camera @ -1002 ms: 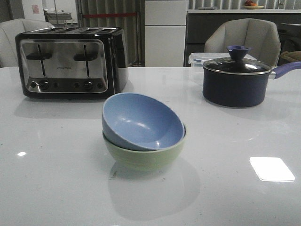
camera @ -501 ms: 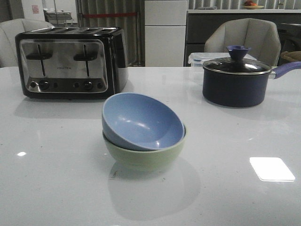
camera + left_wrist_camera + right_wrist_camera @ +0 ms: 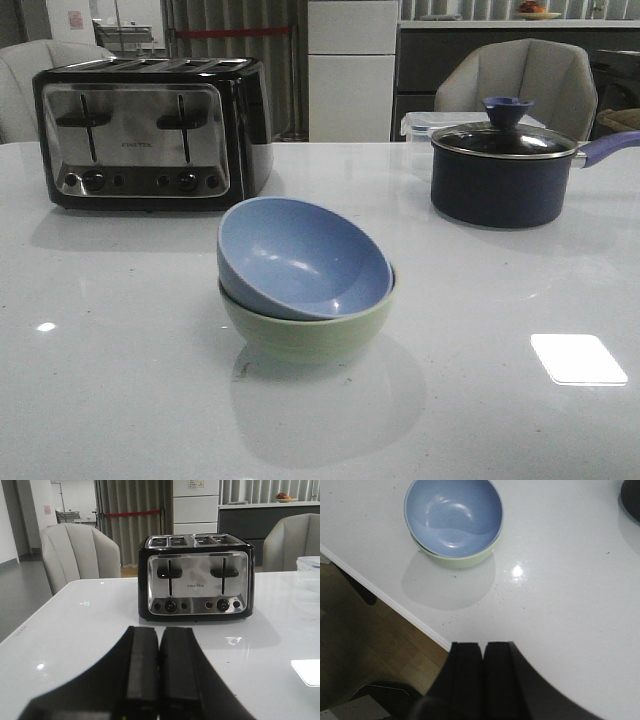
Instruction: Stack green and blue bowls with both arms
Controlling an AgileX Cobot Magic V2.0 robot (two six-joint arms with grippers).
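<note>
The blue bowl (image 3: 300, 260) sits tilted inside the green bowl (image 3: 310, 335) at the middle of the white table. The pair also shows in the right wrist view, blue bowl (image 3: 454, 517) in green bowl (image 3: 465, 560), near the table's front edge. My right gripper (image 3: 483, 645) is shut and empty, well clear of the bowls, above the table's edge. My left gripper (image 3: 159, 630) is shut and empty, over the table and facing the toaster. Neither gripper shows in the front view.
A black and steel toaster (image 3: 150, 130) stands at the back left. A dark navy saucepan (image 3: 500, 170) with a lid stands at the back right, a clear box (image 3: 420, 125) behind it. Chairs stand beyond the table. The table's front edge (image 3: 395, 602) drops to wooden floor.
</note>
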